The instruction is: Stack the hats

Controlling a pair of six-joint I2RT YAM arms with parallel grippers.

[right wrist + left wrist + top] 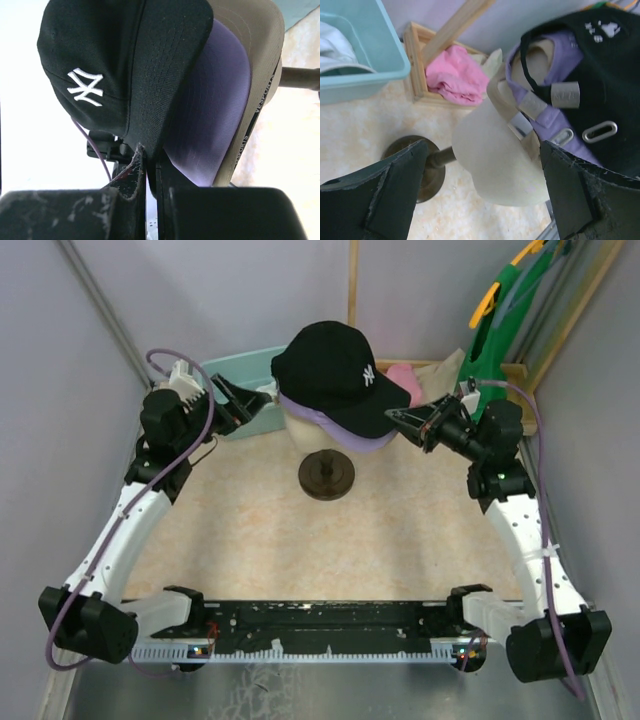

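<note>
Three hats sit stacked on a cream head form (495,160) on a dark stand (326,476). The black hat (330,365) with a white logo is on top, over the purple hat (340,435) and the tan hat (257,55). My right gripper (150,162) is shut on the tip of the black hat's brim (170,65), at the stack's right side (393,418). My left gripper (252,405) stands wide open left of the head form, with its fingers (395,190) on either side and touching nothing. White fabric (332,47), apparently the white hat, lies in the teal bin.
The teal bin (240,370) stands at the back left, just behind my left gripper. A wooden box (415,55) holds a pink cloth (455,75) at the back right. A green top (495,340) hangs in the far right corner. Walls close in on both sides.
</note>
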